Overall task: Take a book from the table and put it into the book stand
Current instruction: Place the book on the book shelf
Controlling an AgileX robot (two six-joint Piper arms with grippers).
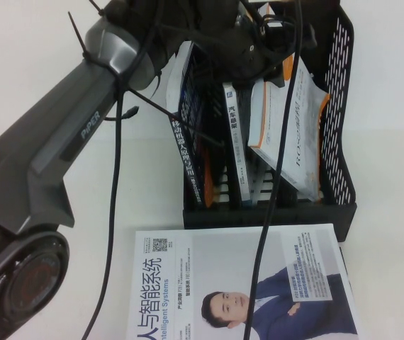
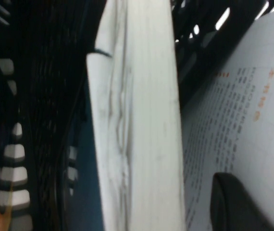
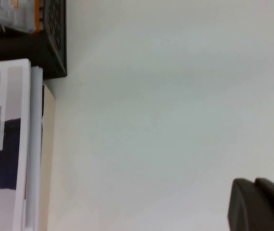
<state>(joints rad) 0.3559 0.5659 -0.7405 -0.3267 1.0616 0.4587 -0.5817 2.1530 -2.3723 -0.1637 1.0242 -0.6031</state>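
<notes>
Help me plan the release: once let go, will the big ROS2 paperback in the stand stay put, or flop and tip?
The ROS2 paperback looks thin and soft-covered, so it probably bends. It already tilts against the stand, so it likely settles there. The left hand sits above it; the right hand, shut, hangs over bare table.

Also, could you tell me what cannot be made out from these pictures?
- Left gripper, over the book stand: in the high view its wrist and cables hide whether it holds the book.
- Right gripper, shut above the table: absent from the high view, cut off by its wrist view's edge.
- White book with the man: cut by the high view's lower edge.
</notes>
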